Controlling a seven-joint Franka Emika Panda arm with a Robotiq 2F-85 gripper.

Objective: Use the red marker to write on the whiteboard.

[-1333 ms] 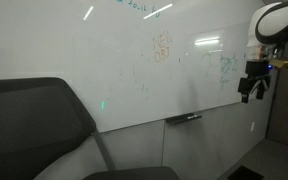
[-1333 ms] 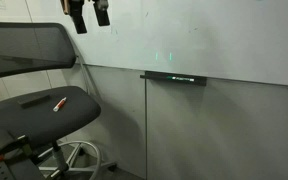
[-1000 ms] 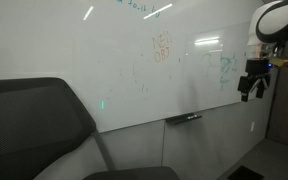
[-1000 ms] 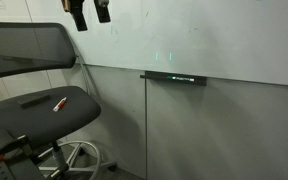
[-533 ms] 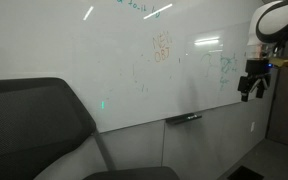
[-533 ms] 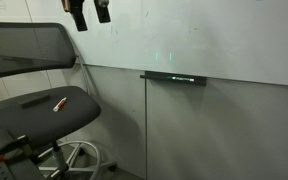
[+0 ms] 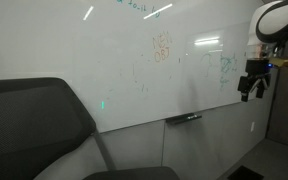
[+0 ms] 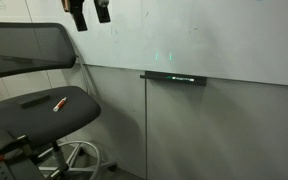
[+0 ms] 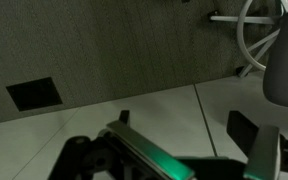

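The whiteboard (image 7: 104, 60) is a large glossy white wall board with faint orange and green scribbles; it also shows in an exterior view (image 8: 204, 35). A thin ledge (image 8: 174, 77) runs along its lower edge. The red marker (image 8: 58, 103) lies on the grey seat of an office chair (image 8: 34, 115). My gripper (image 7: 251, 94) hangs in front of the board's edge, well above the chair (image 8: 91, 20). It is open and empty. In the wrist view its two dark fingers (image 9: 184, 125) are spread in front of the grey wall panel.
A dark flat object (image 8: 29, 101) lies on the chair seat beside the marker. The chair's mesh backrest (image 7: 29, 125) fills the foreground. A grey wall panel (image 8: 214, 130) runs below the board. The chair's white base (image 9: 259, 40) shows in the wrist view.
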